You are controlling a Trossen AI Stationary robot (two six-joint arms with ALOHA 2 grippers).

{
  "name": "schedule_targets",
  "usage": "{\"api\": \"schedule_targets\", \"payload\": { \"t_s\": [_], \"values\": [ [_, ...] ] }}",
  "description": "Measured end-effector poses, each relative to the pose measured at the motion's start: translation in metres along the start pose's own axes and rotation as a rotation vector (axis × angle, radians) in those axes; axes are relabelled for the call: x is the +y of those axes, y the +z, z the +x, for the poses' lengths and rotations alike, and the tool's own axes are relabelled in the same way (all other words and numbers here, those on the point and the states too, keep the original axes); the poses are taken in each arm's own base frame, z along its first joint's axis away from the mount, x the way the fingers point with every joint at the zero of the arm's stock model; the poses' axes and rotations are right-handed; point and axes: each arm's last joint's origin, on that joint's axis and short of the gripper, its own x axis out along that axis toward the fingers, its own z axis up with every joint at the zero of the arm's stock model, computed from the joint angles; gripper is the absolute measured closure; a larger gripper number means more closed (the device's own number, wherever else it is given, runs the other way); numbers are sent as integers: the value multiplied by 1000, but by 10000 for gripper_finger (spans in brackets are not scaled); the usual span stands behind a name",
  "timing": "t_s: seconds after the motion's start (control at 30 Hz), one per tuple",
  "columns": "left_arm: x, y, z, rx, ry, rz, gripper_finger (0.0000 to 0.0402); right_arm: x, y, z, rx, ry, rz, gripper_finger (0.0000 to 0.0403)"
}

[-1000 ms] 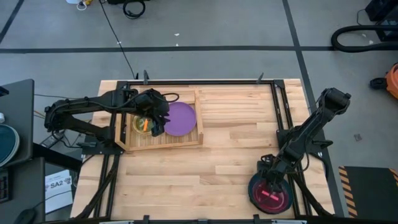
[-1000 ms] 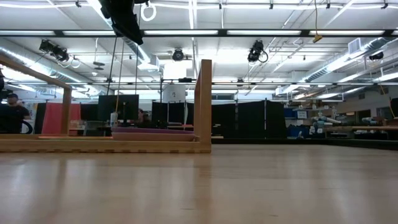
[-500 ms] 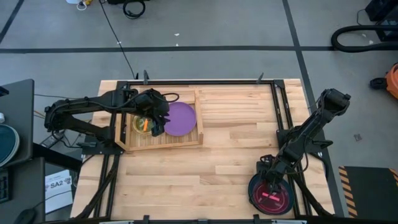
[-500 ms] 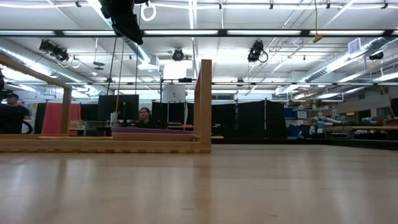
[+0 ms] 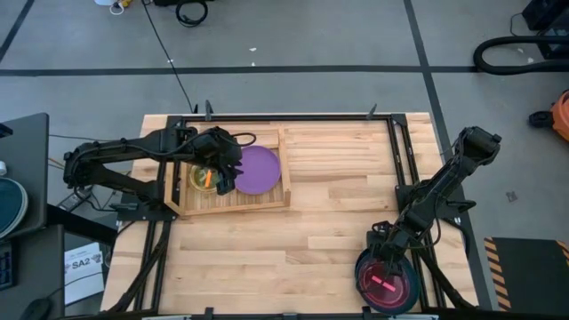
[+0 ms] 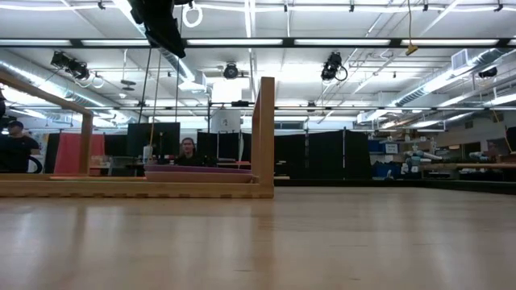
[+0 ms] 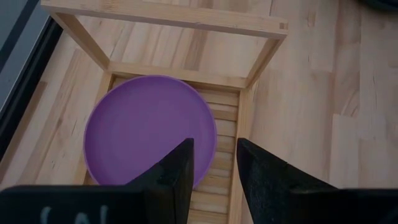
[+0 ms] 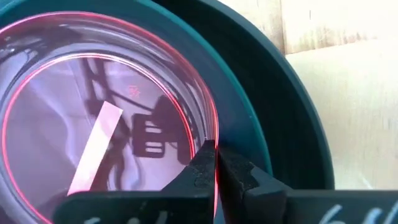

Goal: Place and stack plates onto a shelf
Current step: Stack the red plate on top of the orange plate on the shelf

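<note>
Purple plate [image 5: 259,169] on the pale wooden shelf [image 5: 233,206]; magenta-red plate [image 8: 106,106] (glossy) over dark teal plate [image 8: 280,118].

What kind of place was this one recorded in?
Most likely a large robotics lab or workshop hall: ceiling light strips run over an open room with benches and a seated person, cables lie on the taped grey floor, and two arms work at a wooden table.

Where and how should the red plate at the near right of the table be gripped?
By its rim, from above. The red plate lies flat inside a dark teal plate, so only its raised edge can be pinched. The right gripper is already there, fingers closed across that rim.
</note>
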Motion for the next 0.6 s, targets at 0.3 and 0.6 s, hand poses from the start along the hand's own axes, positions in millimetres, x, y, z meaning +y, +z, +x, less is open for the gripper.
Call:
{"api": "schedule_targets", "payload": {
  "t_s": [0.3, 0.6],
  "values": [
    [0, 0, 0, 0, 0, 0, 273, 7, 3, -15, -16, 14, -12, 395],
    [0, 0, 0, 0, 0, 0, 273, 12, 8, -46, -34, -9, 2, 395]
  ]
}}
